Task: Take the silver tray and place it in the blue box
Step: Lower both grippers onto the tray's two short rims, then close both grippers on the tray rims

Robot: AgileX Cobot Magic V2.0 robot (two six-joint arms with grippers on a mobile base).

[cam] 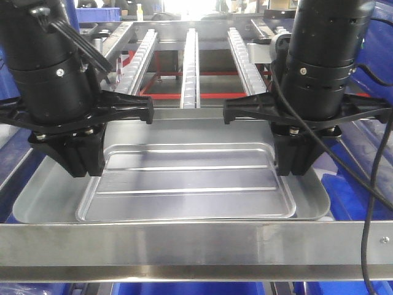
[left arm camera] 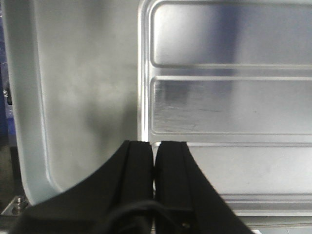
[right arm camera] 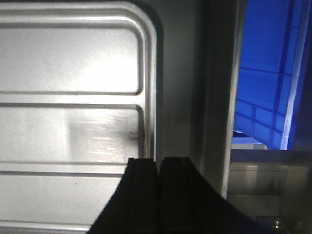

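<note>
The silver tray (cam: 190,178) with two long ribs lies inside a wider plain silver tray (cam: 40,196). My left gripper (cam: 83,166) stands at the ribbed tray's left rim. In the left wrist view the left gripper (left arm camera: 154,144) is shut with that rim (left arm camera: 143,73) running into its jaws. My right gripper (cam: 295,166) stands at the tray's right rim. In the right wrist view the right gripper (right arm camera: 158,160) is shut beside the rim (right arm camera: 151,73). Part of the blue box (right arm camera: 265,87) shows past the wide tray's right edge.
A steel bar (cam: 196,246) crosses the front, below the trays. Roller rails (cam: 190,61) run away behind them. A black cable (cam: 371,203) hangs from the right arm. More blue plastic (cam: 362,196) lies at the right and below.
</note>
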